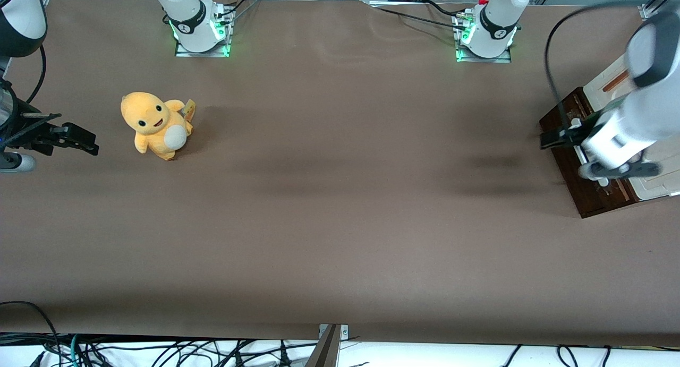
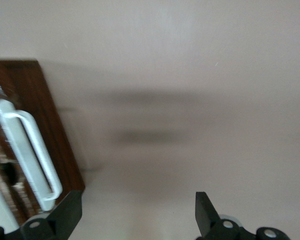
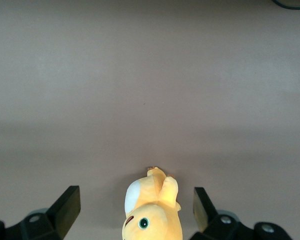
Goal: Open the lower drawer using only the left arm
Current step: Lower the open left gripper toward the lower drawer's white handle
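Bare brown desk (image 1: 340, 223) is lying nearest the front camera, giving wide open room toward the parked arm's end, where only a plush (image 1: 155, 124) is sitting. At the working arm's end, the left arm (image 1: 632, 122) is being held over the drawer (image 1: 566, 128). The approach step is judged to be in hand: the pincer (image 2: 138, 212) is being held wide apart, empty, beside the handle (image 2: 30, 155), which must next be straddled.
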